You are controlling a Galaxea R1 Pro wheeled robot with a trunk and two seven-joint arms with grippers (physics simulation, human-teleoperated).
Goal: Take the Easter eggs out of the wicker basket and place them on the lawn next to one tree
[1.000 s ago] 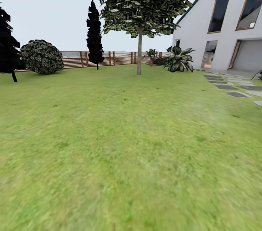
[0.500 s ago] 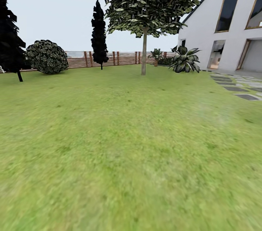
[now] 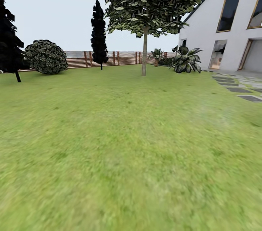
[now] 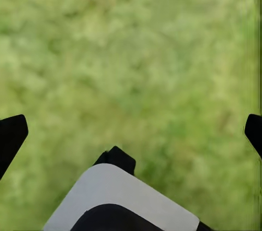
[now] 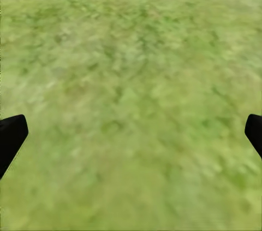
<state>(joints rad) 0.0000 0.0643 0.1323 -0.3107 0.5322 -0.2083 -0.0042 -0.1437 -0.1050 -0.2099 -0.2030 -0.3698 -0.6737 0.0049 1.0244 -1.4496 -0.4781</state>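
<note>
Across the patchy green lawn [image 3: 123, 151] stands the straight-trunked leafy tree [image 3: 144, 52] — seemingly the robot's goal. Left tool [image 4: 131, 132] and right tool [image 5: 131, 132] hang spread wide, empty — likely just carried over grass.

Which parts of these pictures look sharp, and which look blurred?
Head view: the tree, fence and house are fairly sharp, while the near lawn smears into soft blur. Left wrist view: the grass is very blurred. Right wrist view: the grass is soft, with some blades showing.
</note>
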